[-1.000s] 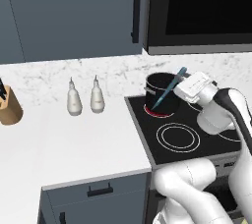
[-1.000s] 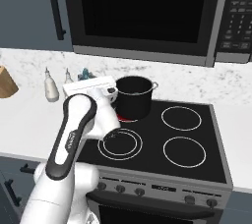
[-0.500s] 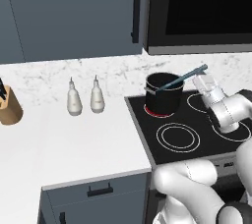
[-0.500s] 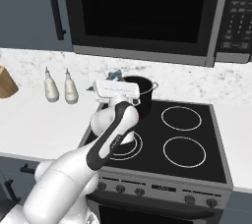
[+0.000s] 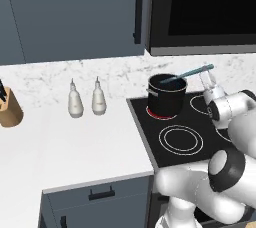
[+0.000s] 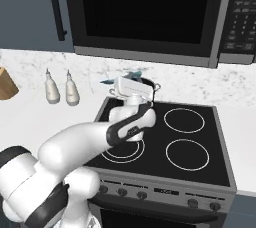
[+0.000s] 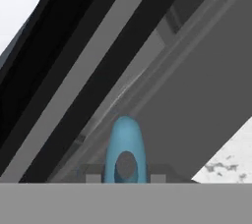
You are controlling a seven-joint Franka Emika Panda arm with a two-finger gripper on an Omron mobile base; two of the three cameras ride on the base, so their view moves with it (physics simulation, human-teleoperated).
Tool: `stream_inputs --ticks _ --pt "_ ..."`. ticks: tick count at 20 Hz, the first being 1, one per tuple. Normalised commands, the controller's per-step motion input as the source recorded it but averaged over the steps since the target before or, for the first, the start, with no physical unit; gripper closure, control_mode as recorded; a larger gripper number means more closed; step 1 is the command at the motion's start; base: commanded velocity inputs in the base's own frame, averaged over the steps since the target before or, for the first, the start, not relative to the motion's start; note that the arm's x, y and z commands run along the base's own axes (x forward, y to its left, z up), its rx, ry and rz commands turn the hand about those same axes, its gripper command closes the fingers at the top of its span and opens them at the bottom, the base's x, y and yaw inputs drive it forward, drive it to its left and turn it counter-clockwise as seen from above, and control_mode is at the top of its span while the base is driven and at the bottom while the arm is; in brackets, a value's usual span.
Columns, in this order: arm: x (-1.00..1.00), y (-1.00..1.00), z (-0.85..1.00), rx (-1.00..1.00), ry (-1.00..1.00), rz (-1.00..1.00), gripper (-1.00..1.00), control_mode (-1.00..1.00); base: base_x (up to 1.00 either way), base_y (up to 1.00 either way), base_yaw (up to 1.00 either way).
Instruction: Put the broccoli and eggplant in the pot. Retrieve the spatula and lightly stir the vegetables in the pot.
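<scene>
Your two-finger gripper [image 5: 206, 78] is clenched on the thin handle of the small light-blue spatula [image 5: 189, 73]. In the left base view the spatula slants from the gripper down to the left, its lower end held above the tall black cylindrical pot with the silvery rim [image 5: 167, 95]; the blade itself is in view above the rim. The pot stands on the rear left burner of the black glass stovetop [image 5: 200, 142], with a thin red glow showing at its foot. You cannot see the broccoli or the eggplant; the pot's inside is too dark to tell what lies there.

In the right base view your white arm crosses in front of the pot [image 6: 150, 85], and the hand [image 6: 131, 88] sits just before it, with a bit of the spatula [image 6: 131, 75] poking up above. In the hand view the rounded end of the spatula handle [image 7: 125, 145], with its hanging hole, rises between the fingertips.

On the white marble counter [image 5: 70, 142] to the left stand two white bottles [image 5: 86, 100] side by side, well apart from the pot, and a wooden knife block [image 5: 10, 110] sits further left.
</scene>
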Motion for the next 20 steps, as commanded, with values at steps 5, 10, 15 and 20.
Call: stream_inputs --ticks 5,10,15,20 --pt "0.53 -0.18 -0.40 0.00 0.00 -0.03 1.00 -1.00 0.00 0.00 0.00" --pt "0.54 -0.14 -0.23 0.00 0.00 -0.04 1.00 -1.00 0.00 0.00 0.00" --pt "0.67 -0.08 -0.02 0.00 0.00 -0.07 1.00 -1.00 0.00 0.00 0.00" --pt "0.76 -0.01 -0.18 -0.02 0.11 -0.10 1.00 -1.00 0.00 0.00 0.00"
